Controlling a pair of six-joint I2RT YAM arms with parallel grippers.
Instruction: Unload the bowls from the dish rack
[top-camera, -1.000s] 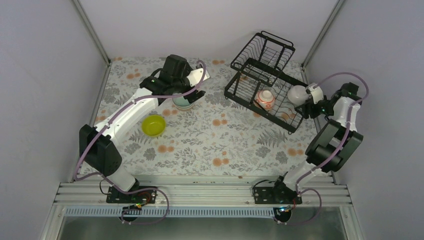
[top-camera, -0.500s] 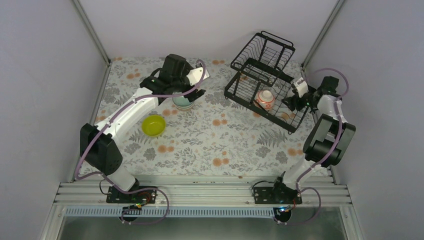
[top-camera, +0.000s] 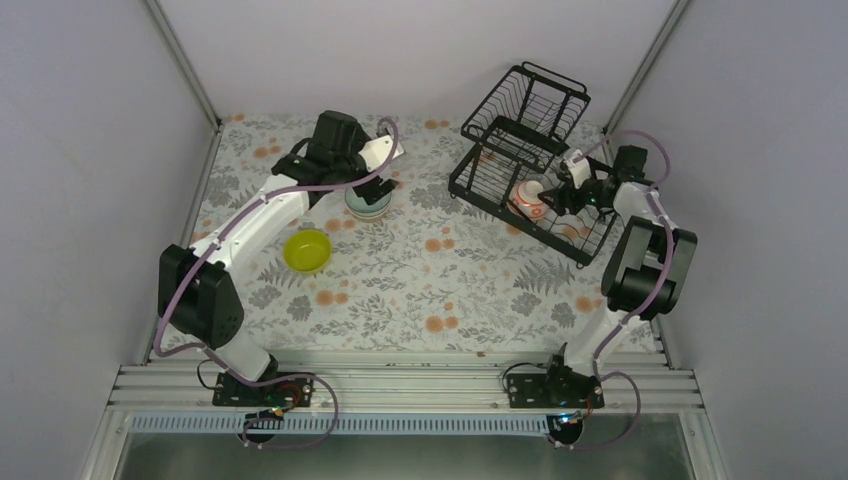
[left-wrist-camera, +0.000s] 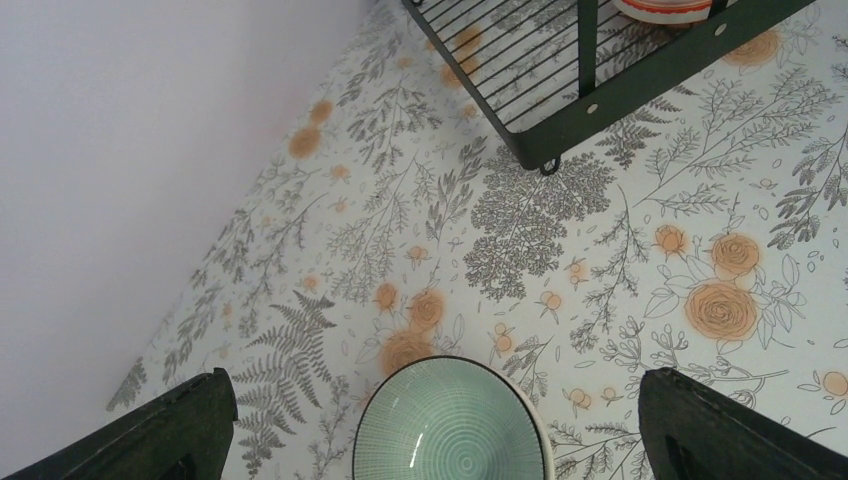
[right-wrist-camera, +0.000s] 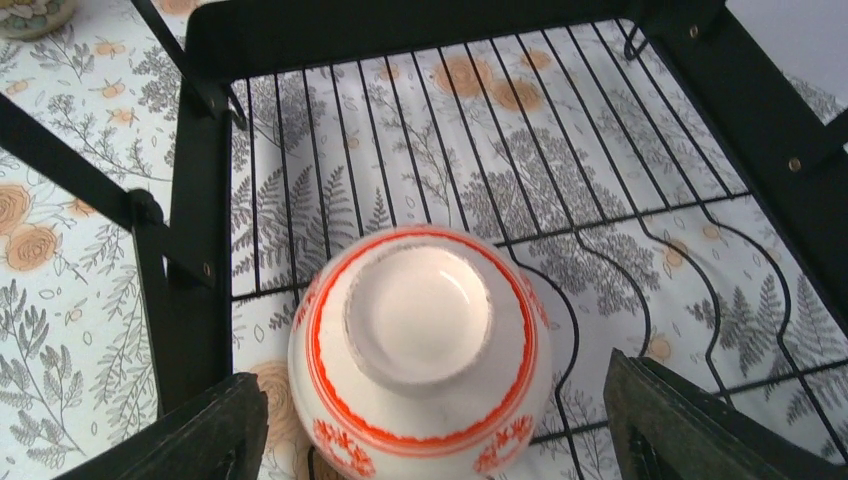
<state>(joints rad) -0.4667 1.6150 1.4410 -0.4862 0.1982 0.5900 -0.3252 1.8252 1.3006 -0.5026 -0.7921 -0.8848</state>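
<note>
The black wire dish rack stands at the back right. A white bowl with a red-orange pattern lies upside down in its lower tray. My right gripper is open over this bowl, one finger on each side and neither touching. A pale mint-green bowl stands upright on the table. My left gripper is open and empty above it. A lime-yellow bowl sits on the table nearer the front. The plain white and tan-brown bowls are out of view.
The rack's raised upper tier holds nothing that I can see. A corner of the rack shows in the left wrist view. Grey walls close in the flowered table at the back and both sides.
My right gripper has swung left along the rack and now stands over the red-patterned bowl. My left gripper has moved a little closer to the mint-green bowl.
</note>
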